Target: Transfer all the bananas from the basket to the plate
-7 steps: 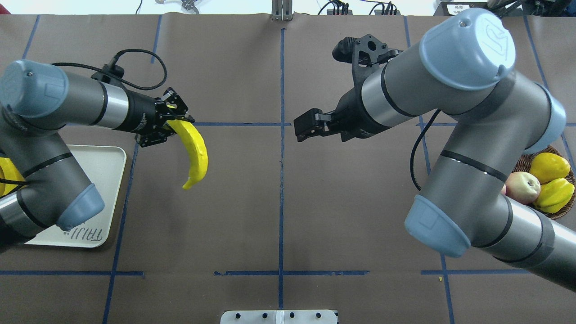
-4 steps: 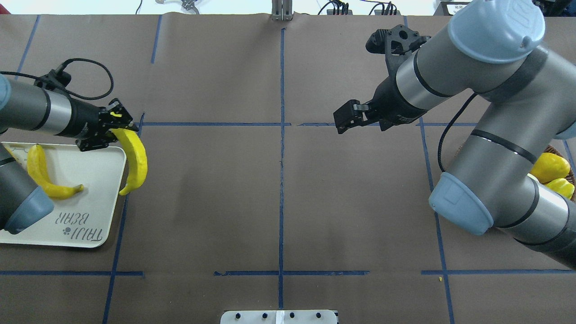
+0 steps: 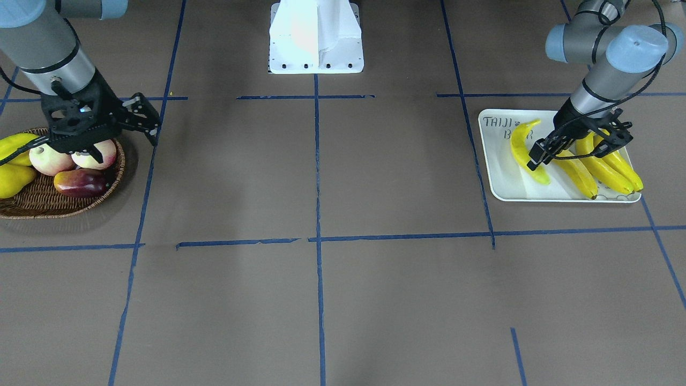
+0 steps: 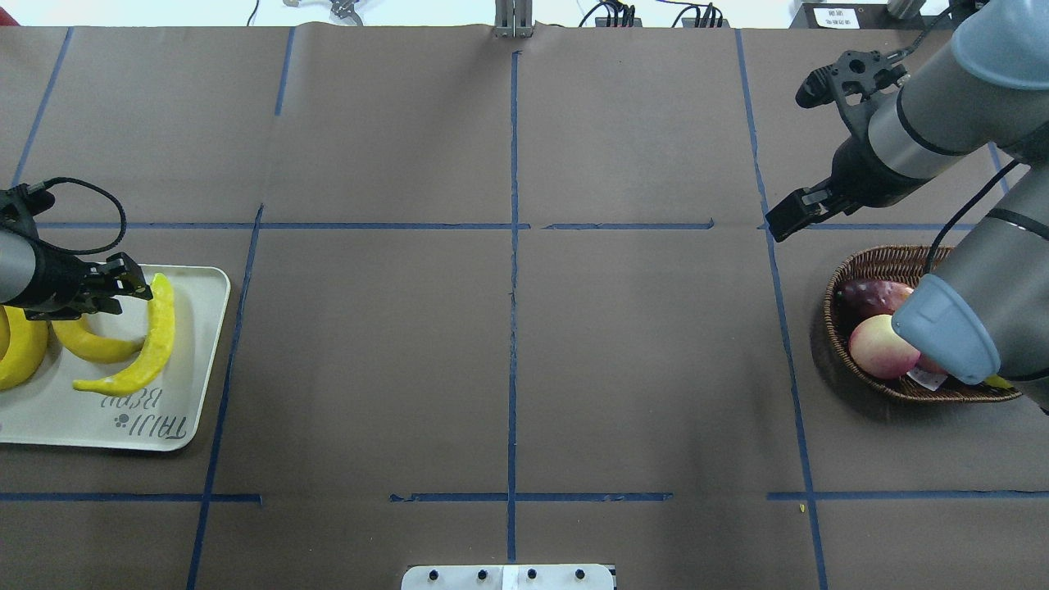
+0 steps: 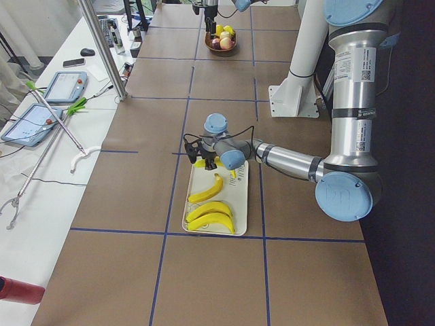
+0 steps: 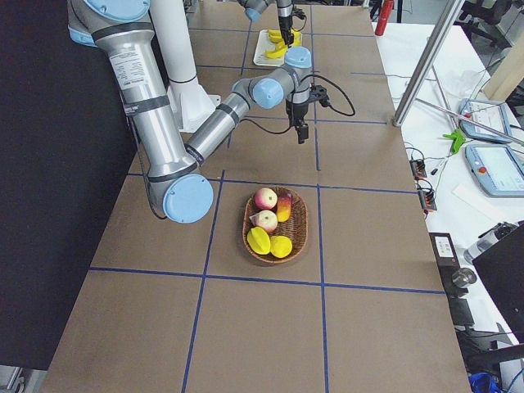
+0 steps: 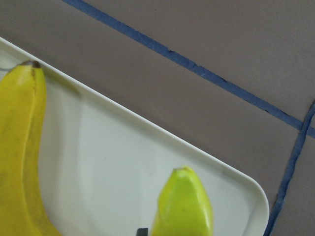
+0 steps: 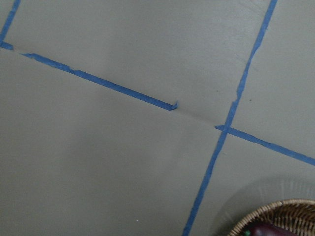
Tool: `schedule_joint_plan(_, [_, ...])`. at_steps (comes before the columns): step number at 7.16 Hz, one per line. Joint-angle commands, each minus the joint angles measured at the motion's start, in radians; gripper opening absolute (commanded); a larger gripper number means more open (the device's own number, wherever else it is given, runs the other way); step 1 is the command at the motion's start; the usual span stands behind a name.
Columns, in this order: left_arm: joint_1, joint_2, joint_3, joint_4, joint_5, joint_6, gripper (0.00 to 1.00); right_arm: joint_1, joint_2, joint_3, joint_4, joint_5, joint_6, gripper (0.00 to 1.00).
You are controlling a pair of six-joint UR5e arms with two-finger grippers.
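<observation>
Four bananas [image 3: 521, 146], two apples [image 3: 45, 160], two pears [image 3: 12, 179], one red fruit [image 3: 80, 183], basket [image 3: 37, 206], plate [image 3: 506, 185]

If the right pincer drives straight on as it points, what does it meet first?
Likely the bare brown table near the blue tape crossing, just beside the wicker basket; depth is unclear.

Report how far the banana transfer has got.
Nearly done: three long yellow bananas lie on the cream-white rectangular tray, and the brown wicker basket shows only other fruit. In hand: the left gripper is at the fourth banana's end; whether it has let go is unclear. Left: release and withdraw. The right gripper carries nothing.
</observation>
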Motion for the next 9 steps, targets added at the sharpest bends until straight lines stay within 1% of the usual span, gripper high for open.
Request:
schedule_joint_plan(1, [-0.11,0.004,-0.026,0.084,-0.102,0.235,0.99,0.076,-0.022,-0.008,-0.09,0.001,-0.169,0.99])
schedule_joint_plan(2, [-0.223,0.006,-0.032,0.152,-0.197,0.451,1.0,0.124,-0.026,-0.007,-0.149,0.001,-0.279,0.99])
schedule_joint_plan(3, [-0.305,0.024,-0.03,0.221,-0.246,0.64,0.99,0.168,-0.06,-0.007,-0.163,0.01,-0.362,0.99])
schedule_joint_plan(4, [-0.363,0.025,-0.032,0.308,-0.251,0.868,1.0,0.234,-0.124,-0.008,-0.16,0.059,-0.464,0.99])
schedule_joint_plan(5, [-0.441,0.025,-0.032,0.424,-0.251,1.092,0.99,0.304,-0.179,-0.008,-0.157,0.096,-0.578,0.99])
schedule_joint_plan(6, [-0.516,0.024,-0.03,0.536,-0.248,1.298,1.0,0.366,-0.212,-0.008,-0.157,0.11,-0.6,0.99])
schedule_joint_plan(7, [-0.572,0.021,-0.03,0.659,-0.248,1.449,1.0,0.423,-0.253,-0.01,-0.152,0.115,-0.638,0.99])
schedule_joint_plan(8, [-0.609,0.019,-0.026,0.735,-0.248,1.55,1.0,0.458,-0.291,-0.028,-0.152,0.122,-0.7,0.99])
schedule_joint_plan(9, [-0.659,0.033,-0.018,0.758,-0.251,1.564,1.0,0.503,-0.327,-0.054,-0.152,0.131,-0.755,0.99])
